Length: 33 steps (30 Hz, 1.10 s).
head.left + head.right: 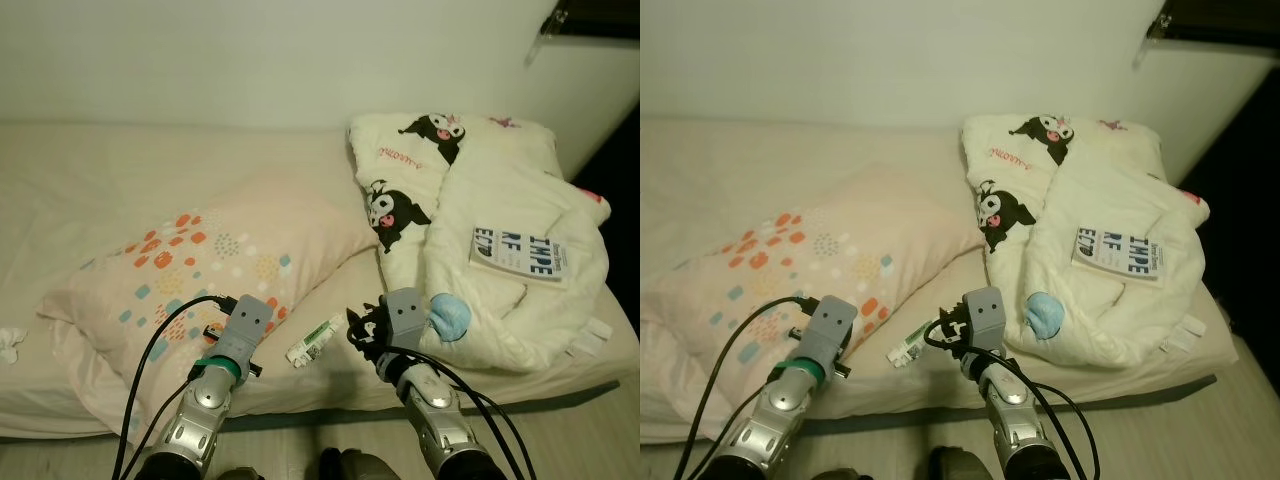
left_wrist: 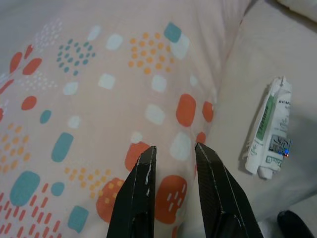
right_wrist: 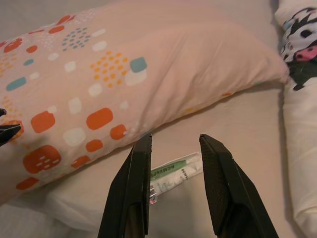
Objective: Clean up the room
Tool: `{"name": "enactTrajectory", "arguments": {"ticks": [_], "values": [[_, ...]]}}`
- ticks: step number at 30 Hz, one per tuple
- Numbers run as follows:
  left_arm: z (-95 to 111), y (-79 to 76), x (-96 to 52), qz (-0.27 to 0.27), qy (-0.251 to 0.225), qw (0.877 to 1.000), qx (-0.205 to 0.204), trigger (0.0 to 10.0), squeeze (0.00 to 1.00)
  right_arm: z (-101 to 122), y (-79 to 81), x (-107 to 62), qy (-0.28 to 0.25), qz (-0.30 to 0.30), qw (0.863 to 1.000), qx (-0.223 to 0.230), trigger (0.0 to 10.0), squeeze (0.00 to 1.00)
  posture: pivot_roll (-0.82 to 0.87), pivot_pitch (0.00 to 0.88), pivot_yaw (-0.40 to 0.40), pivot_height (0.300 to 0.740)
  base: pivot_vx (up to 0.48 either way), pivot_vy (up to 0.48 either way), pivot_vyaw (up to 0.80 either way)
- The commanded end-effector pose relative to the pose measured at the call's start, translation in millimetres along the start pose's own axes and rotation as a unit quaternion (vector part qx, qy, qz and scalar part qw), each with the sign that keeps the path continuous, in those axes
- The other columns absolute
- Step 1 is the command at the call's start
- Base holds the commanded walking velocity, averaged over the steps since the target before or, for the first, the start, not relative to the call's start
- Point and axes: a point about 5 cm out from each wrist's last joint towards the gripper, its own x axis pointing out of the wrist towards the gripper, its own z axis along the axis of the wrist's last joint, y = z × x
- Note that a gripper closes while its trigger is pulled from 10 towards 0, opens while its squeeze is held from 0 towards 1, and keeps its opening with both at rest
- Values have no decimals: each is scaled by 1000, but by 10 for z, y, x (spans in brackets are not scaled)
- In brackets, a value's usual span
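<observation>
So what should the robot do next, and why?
Probably ease the right gripper down onto the white tube and close. Its fingers are open and the tube lies loose on the sheet just beyond them, beside the dotted pillow. The left gripper hovers over that pillow.

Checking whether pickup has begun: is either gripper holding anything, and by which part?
Nothing is held. The left gripper hangs open over the patterned pillow; the right gripper is open above the white tube, not touching it.
</observation>
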Motion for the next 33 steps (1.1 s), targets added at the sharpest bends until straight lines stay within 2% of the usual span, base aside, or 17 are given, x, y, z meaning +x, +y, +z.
{"name": "enactTrajectory", "arguments": {"ticks": [1, 2, 4, 6, 12, 17, 26, 33], "values": [[-39, -32, -24, -9, 6, 1000, 0, 10000, 0, -33, 24, -8, 7, 1, 1000, 8, 10000, 0, -25, 82, -1, 740, 0, 0, 0], [-39, -32, -24, -9, 6, 1000, 0, 10000, 0, -33, 24, -8, 7, 1, 1000, 8, 10000, 0, -25, 82, -1, 740, 0, 0, 0], [35, -22, -56, -17, -7, 999, -34, 10000, 0, -54, 61, -4, 8, 1, 1000, 13, 10000, 0, 1, 136, 26, 740, 0, 0, 0], [99, 10, -66, -17, -14, 998, -59, 10000, 0, -63, 85, 11, 10, -3, 1000, 12, 10000, 0, 7, 145, 31, 740, 0, 0, 0], [157, 97, -33, 4, -14, 996, -93, 10000, 0, -29, 80, 40, 7, -16, 1000, 10, 10000, 0, 14, 154, 28, 740, 0, 0, -67], [181, 129, -6, 13, -16, 995, -96, 10000, 0, -14, 52, 32, 6, -18, 1000, -12, 10000, 0, 10, 159, 19, 725, 0, 0, -80], [266, 17, 8, -3, -20, 994, -108, 10000, 0, -20, -22, -6, 7, -28, 1000, -12, 10000, 0, -17, 148, 9, 686, 0, 0, 0], [299, 2, 29, -4, -22, 994, -111, 10000, 0, -26, -20, -17, 7, -30, 999, -12, 10000, 0, -21, 143, 6, 656, 0, 0, 0]]}}
